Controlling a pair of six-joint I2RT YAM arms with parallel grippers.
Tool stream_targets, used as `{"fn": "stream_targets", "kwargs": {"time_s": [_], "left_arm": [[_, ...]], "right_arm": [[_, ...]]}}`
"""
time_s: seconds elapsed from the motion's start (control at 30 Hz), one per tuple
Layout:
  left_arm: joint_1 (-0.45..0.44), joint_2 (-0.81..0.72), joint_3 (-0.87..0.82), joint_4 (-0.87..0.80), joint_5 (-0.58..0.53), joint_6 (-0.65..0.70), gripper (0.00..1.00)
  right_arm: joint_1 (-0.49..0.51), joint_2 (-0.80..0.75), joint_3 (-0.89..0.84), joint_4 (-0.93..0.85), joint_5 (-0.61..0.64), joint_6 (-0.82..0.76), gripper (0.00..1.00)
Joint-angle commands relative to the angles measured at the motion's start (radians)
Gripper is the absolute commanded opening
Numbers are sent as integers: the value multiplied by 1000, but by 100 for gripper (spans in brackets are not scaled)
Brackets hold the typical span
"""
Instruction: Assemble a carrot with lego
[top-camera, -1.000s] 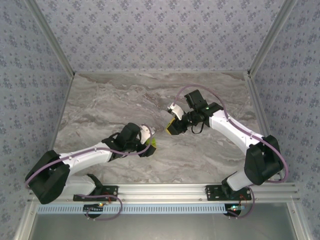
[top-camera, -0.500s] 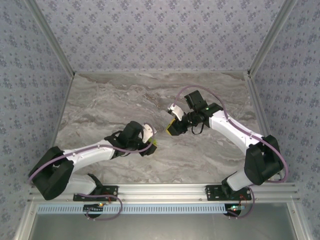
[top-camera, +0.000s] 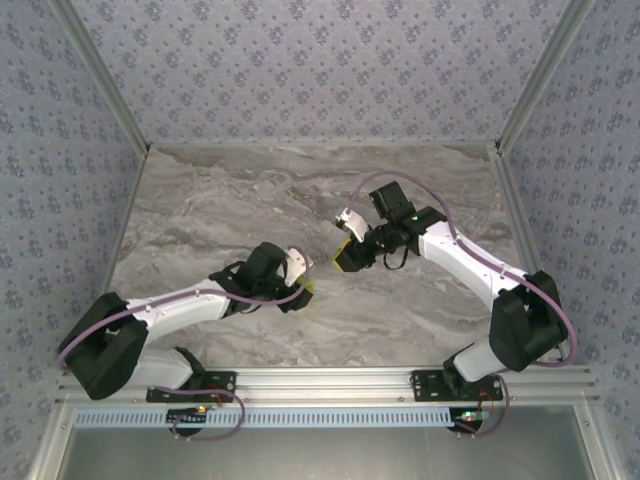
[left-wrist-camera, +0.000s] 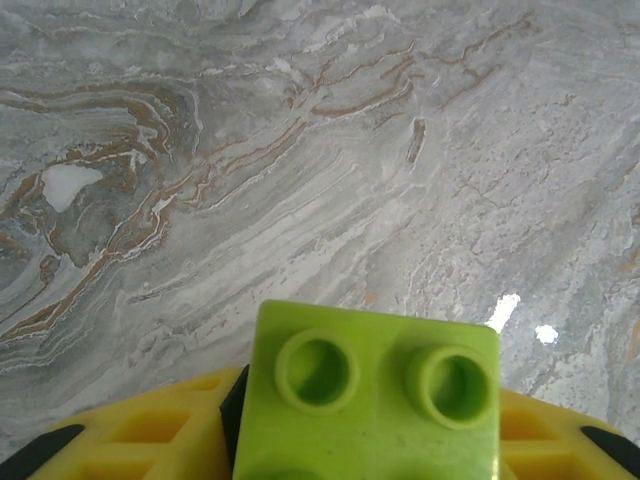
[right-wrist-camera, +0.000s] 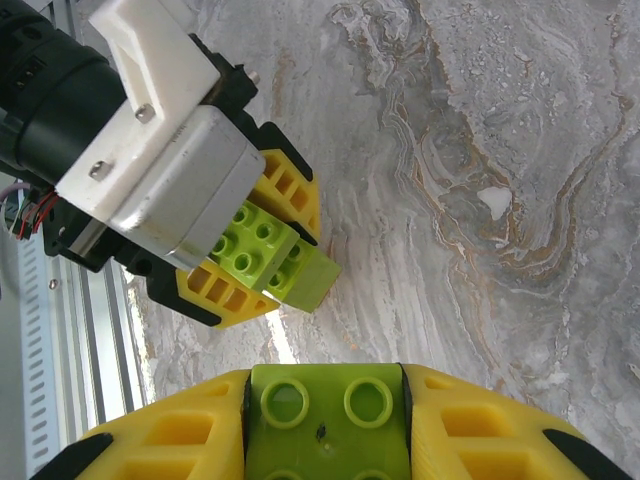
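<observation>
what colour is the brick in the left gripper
It's a lime green plastic lego brick, clearest in the left wrist view.

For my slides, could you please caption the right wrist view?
Right gripper grips a lime-green brick, facing the left gripper closing around a lime-green lego piece above the marble table.

Grey marble-veined tabletop (top-camera: 230, 200), walled at 9, 12 and 3 o'clock with blue-grey floral wallpaper (top-camera: 320, 70); aluminium rail (top-camera: 330, 380) along 6 o'clock.
</observation>
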Motion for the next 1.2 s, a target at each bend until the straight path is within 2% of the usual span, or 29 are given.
{"fn": "stream_targets", "kwargs": {"time_s": [0.0,0.2,0.3,0.43,0.7,1.0,1.17], "left_arm": [[-6,-67,-20,13,-4,-12,44],[-6,-73,-25,14,11,-18,41],[-6,-58,-18,11,15,-22,48],[-6,-64,-26,14,2,-38,63],[-11,-71,-33,26,-12,-41,69],[-70,-14,-7,18,-63,-22,69],[-73,-8,-4,23,-73,-15,62]], "right_arm": [[-1,-22,-10,-12,-8,1,24],[-1,-21,-7,-14,-13,1,24],[1,-24,-7,-18,-11,1,24],[2,-26,-8,-16,-10,1,24],[-1,-23,-7,-15,-11,0,24],[0,-18,-8,-14,-7,-1,24],[-2,-18,-8,-14,-7,-1,24]]}}
